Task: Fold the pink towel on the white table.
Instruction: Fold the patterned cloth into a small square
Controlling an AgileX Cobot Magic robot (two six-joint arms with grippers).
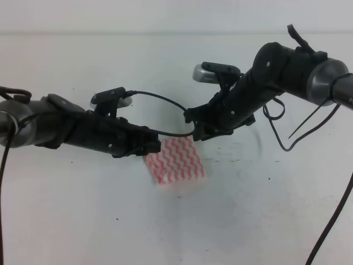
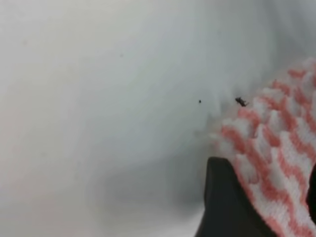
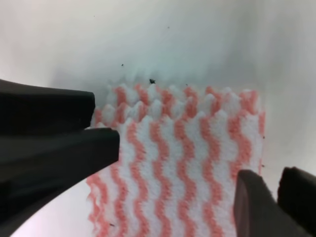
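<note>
Towel [image 1: 175, 160], pink and already a small multi-layer rectangle, lies mid-bench [image 1: 83, 221]; I read my left gripper [image 2: 266, 207] open at its left edge, right gripper [image 3: 182, 187] at its right edge, jaws nearly together, to pin the fold.

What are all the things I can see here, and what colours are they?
pink-red and white zigzag cloth towel: one, lying on the table in the middle, between the two grippers.
flat white table: one, white with tiny dark specks, under everything.
thin black cables: several, looping around the arms.
left gripper: one, black, at the towel's left edge.
right gripper: one, black, at the towel's top right corner; fingers nearly together.
</note>
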